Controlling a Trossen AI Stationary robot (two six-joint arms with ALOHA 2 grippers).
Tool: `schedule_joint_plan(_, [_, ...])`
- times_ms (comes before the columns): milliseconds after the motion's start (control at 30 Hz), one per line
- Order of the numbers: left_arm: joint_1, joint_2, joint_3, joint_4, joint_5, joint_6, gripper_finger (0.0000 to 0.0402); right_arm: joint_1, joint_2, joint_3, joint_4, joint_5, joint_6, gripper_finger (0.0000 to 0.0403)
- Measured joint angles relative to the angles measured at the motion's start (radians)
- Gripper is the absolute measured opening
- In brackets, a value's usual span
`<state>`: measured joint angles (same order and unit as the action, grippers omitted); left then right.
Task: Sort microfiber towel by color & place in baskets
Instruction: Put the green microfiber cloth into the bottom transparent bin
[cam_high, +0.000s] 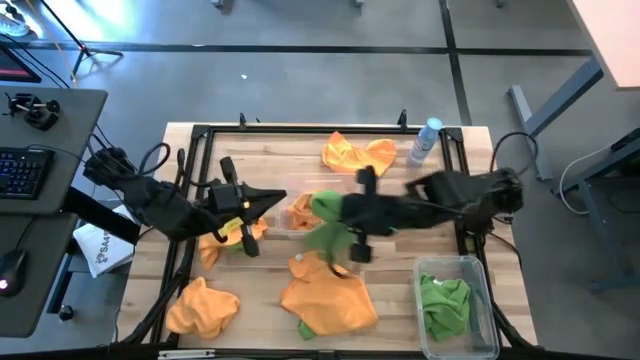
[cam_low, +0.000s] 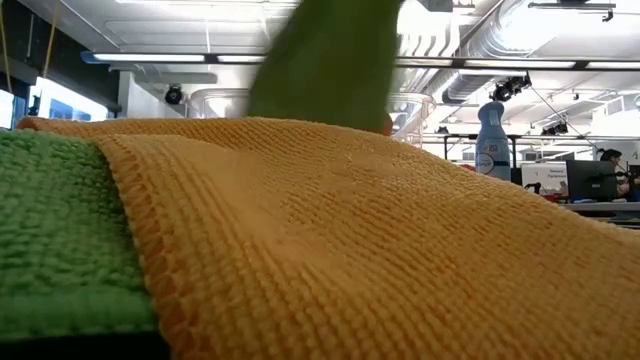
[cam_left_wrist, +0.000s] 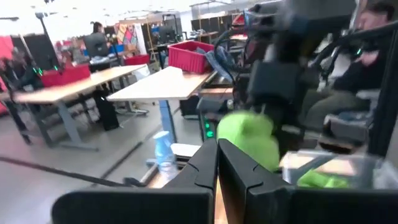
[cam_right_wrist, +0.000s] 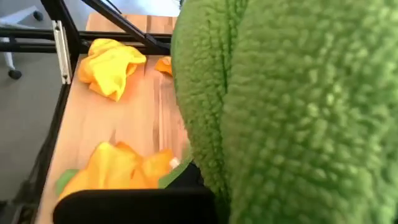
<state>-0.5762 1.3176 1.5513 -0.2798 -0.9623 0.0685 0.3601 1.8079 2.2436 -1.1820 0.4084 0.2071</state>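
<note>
My right gripper (cam_high: 332, 208) reaches in from the table's right and is shut on a bright green microfiber towel (cam_high: 326, 236) over the middle of the table; the towel fills the right half of the right wrist view (cam_right_wrist: 286, 112). My left gripper (cam_high: 280, 198) is shut with nothing in it, points toward the right arm and stands just left of the green towel (cam_left_wrist: 249, 134). Orange towels lie at the far middle (cam_high: 358, 155), near left (cam_high: 203, 305), near middle (cam_high: 325, 297) and under the left arm (cam_high: 236, 234). One basket (cam_high: 478, 335) at the near right holds a green towel (cam_high: 445, 300). My right gripper holds the green towel by its upper part (cam_high: 322, 206), coming from the table's right and slanting down. The cloth itself hides part of the fingers in the right wrist view. The towel hangs slack below the gripper (cam_low: 320, 60); whether its lower end touches anything I cannot tell.
A clear bottle with a blue cap (cam_high: 427, 140) stands at the far right. A second clear basket (cam_high: 292, 214) with orange cloth sits mid-table between the arms. A black frame (cam_high: 300, 130) runs round the tabletop. Close to the low camera lie an orange towel (cam_low: 350, 250) and a green one (cam_low: 50, 230).
</note>
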Motion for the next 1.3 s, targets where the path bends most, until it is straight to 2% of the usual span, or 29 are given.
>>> schedule_joint_plan(367, [0.000,0.029,0.000,-0.023,-0.018,-0.131,0.0001,0.364,-0.203,0.000,-0.299,0.276,0.455,0.0001])
schedule_joint_plan(500, [0.000,0.031,0.000,-0.087,-0.010,-0.182,0.0001,0.515,-0.249,0.000,-0.396,0.377,0.676,0.0001])
schedule_joint_plan(567, [0.000,0.031,0.000,-0.140,0.000,-0.228,0.0001,0.583,-0.264,0.000,-0.384,0.397,0.719,0.0000])
schedule_joint_plan(767, [0.000,0.031,0.000,-0.316,0.032,-0.390,0.0001,0.749,-0.289,0.000,-0.389,0.360,0.888,0.0000])
schedule_joint_plan(967, [0.000,0.031,0.000,-0.423,0.074,-0.535,0.0001,0.841,-0.275,0.000,-0.389,0.259,0.996,0.0000])
schedule_joint_plan(1300, [0.000,0.031,0.000,-0.458,0.122,-0.589,0.0001,0.928,-0.237,0.000,-0.389,0.132,1.174,0.0000])
